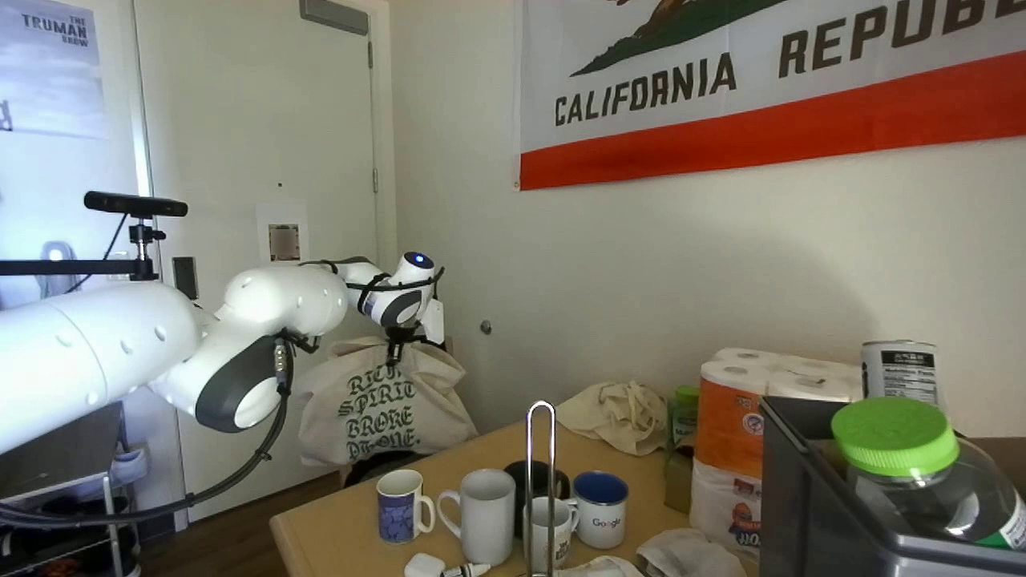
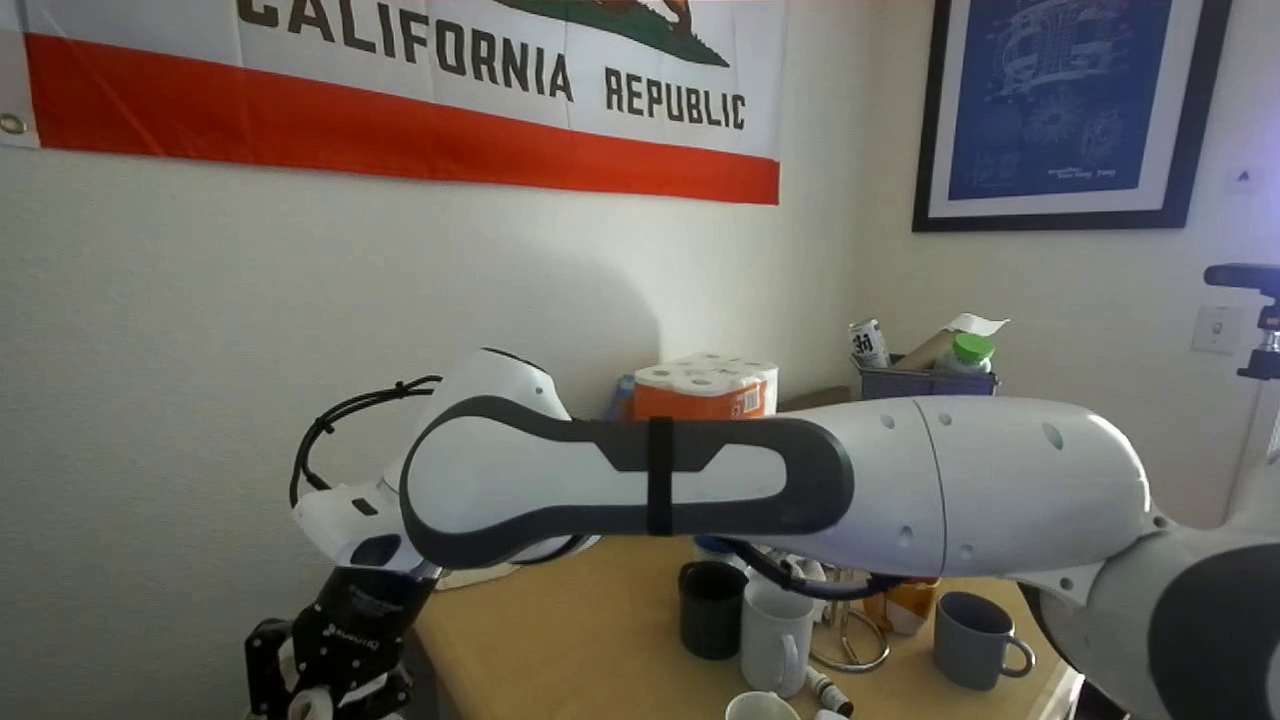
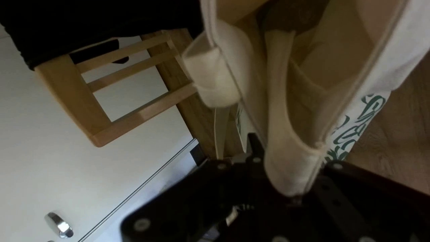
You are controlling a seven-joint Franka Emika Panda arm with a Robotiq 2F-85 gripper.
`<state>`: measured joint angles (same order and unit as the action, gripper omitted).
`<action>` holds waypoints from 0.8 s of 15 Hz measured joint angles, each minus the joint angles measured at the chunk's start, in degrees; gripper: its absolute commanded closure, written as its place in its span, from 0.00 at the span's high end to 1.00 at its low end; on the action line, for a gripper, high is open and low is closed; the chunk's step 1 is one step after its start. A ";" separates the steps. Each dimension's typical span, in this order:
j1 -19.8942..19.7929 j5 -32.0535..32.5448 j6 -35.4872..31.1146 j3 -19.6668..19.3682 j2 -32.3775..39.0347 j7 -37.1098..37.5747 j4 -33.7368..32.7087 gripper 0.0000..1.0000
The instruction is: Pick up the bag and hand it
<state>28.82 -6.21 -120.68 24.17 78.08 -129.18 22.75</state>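
Arm [image 1: 280,300]: stretched long in both exterior views, its far end tipped down beyond the edge of the counter [image 1: 329,545]!
Fingers [image 1: 395,351]: clamped together on cloth, and it's the bag [image 1: 449,409] they have, up by its mouth; handle or rim, I can't tell.
Bag's spot: hanging from the fingers, off the counter, the pale door [image 1: 256,144] behind it in an exterior view.
Print: dark gothic capitals, "SPIRIT" and "BROKE" reading clean, the last line crumpled.
Mouth: gaping wide in the wrist view, we look straight down inside, dim at the bottom.
Chair [image 3: 77,97]: wooden rails near the bag, black cloth [image 3: 100,20] over the top, wood floor [image 3: 396,148] below.
Cluster: what a crowd! Purple-patterned mug [image 1: 397,513], tall white mug [image 1: 487,517], black mug [image 2: 710,615], blue-lined Google mug [image 1: 603,521], and in an exterior view a gray mug [image 2: 978,640] apart from them.
Far side: plain beige bundle [image 1: 617,413] slumped on the counter, paper rolls [image 1: 729,421] near it.
Bin [image 1: 809,513]: dark, with a green-lidded jar [image 1: 894,437] sticking up out of it.
Up high: California flag [image 1: 761,104] in both exterior views.
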 measured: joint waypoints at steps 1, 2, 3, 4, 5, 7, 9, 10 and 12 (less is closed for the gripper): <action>0.02 -0.01 -0.28 0.14 0.19 0.00 0.26 0.02; 0.00 -0.01 -0.57 0.28 0.20 0.00 0.70 0.02; 0.11 -0.12 -0.46 0.26 0.44 0.00 0.45 0.02; 0.25 -0.45 -0.40 0.24 0.80 0.00 -0.06 0.02; 0.22 -0.53 -0.72 0.41 0.89 0.00 0.09 0.02; 0.19 -0.78 -1.07 0.64 1.11 0.00 0.27 0.02; 0.18 -0.82 -1.41 0.74 1.21 -0.03 0.71 0.02; 0.32 -0.82 -1.16 0.65 1.41 -0.03 0.51 0.02; 0.66 -0.83 -1.34 0.73 1.83 -0.03 0.45 0.02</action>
<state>29.49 -7.04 -122.02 24.90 79.91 -129.22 23.20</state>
